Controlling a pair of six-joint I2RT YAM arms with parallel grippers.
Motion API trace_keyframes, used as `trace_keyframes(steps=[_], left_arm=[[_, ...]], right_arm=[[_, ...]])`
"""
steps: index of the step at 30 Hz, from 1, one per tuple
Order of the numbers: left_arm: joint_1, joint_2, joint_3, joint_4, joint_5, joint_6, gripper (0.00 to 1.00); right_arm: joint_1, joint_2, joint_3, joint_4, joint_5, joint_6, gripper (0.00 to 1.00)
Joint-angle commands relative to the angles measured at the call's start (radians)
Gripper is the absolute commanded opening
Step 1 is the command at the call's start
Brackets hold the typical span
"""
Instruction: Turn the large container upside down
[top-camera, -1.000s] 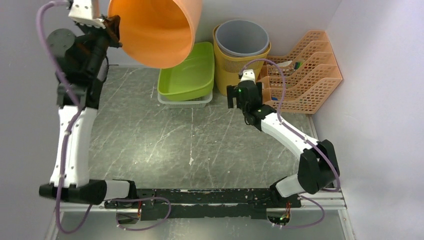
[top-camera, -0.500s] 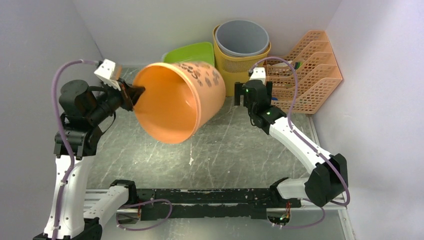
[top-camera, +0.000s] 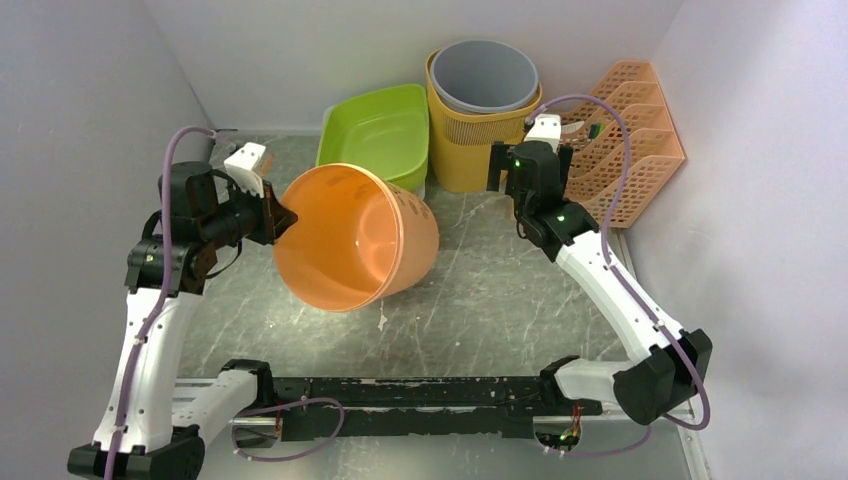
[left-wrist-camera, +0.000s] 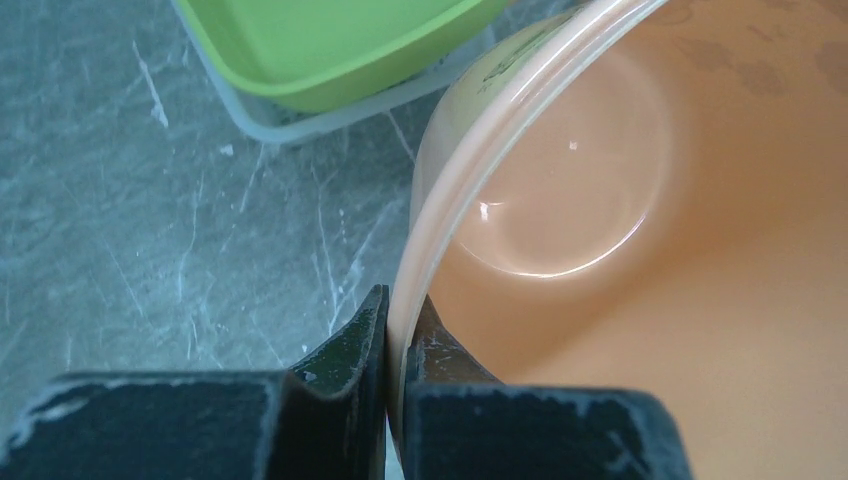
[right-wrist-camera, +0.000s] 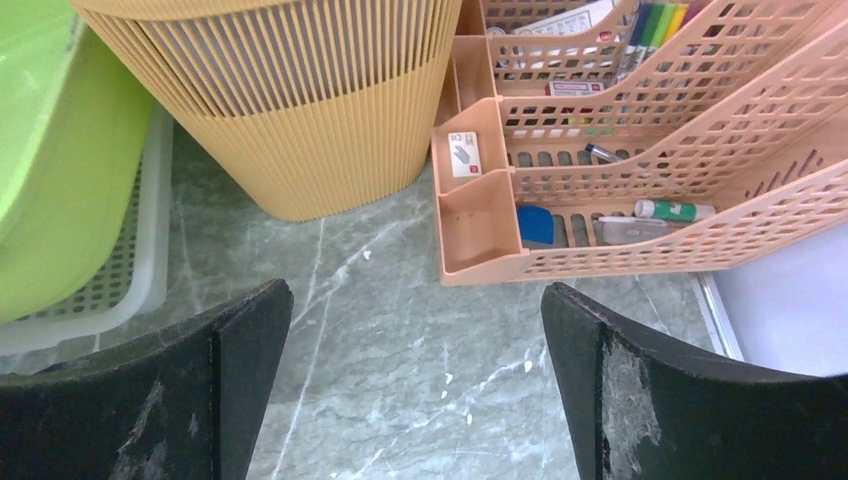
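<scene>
Left of centre: tub tipped, rim pinched

Over the left half of the surface (top-camera: 480, 290), the large container (top-camera: 350, 240) tilts, mouth up and toward the left, base toward the right. Left pincer (top-camera: 272, 215) bites shut on its thin, smooth orange rim; right pincer (top-camera: 520, 172) gapes wide, empty, well apart. Left arm's nearer.

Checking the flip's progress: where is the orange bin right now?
In the top view, the orange bin is tilted left of centre, its rim pinched by the left gripper, just before the green basin.
</scene>
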Motion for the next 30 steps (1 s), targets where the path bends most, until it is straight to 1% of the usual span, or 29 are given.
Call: trace_keyframes(steps=[1, 6, 9, 13, 15, 18, 22, 25, 26, 27, 30], left_arm=[[-0.005, 0.024, -0.035, 0.011, -0.047, -0.04, 0.07], [-0.011, 0.07, -0.116, 0.084, -0.089, -0.072, 0.07], [-0.033, 0.114, -0.139, 0.115, -0.119, -0.081, 0.07], [-0.133, 0.188, -0.121, 0.105, -0.278, -0.094, 0.07], [-0.186, 0.221, -0.111, 0.104, -0.325, -0.103, 0.07], [-0.24, 0.251, -0.104, 0.124, -0.356, -0.122, 0.07], [-0.275, 0.289, -0.079, 0.134, -0.379, -0.138, 0.07], [-0.302, 0.315, -0.043, 0.127, -0.374, -0.141, 0.11], [-0.311, 0.319, -0.029, 0.125, -0.377, -0.141, 0.15], [-0.32, 0.32, -0.016, 0.124, -0.377, -0.141, 0.25], [-0.34, 0.321, 0.038, 0.107, -0.368, -0.136, 0.47]], right_arm=[[-0.001, -0.025, 0.053, -0.061, -0.038, 0.004, 0.97], [-0.002, -0.046, 0.063, -0.072, -0.062, -0.002, 0.97], [-0.001, -0.052, 0.072, -0.08, -0.063, -0.007, 0.96], [-0.001, -0.057, 0.061, -0.079, -0.069, -0.013, 0.96], [-0.001, -0.058, 0.052, -0.076, -0.074, -0.016, 0.96], [-0.001, -0.053, 0.042, -0.075, -0.081, -0.019, 0.96], [-0.001, -0.048, 0.037, -0.078, -0.093, -0.023, 0.96], [-0.001, -0.045, 0.033, -0.076, -0.097, -0.025, 0.97], [-0.001, -0.045, 0.031, -0.076, -0.098, -0.026, 0.97], [-0.001, -0.044, 0.029, -0.075, -0.098, -0.026, 0.97], [-0.001, -0.043, 0.021, -0.075, -0.099, -0.024, 0.97]])
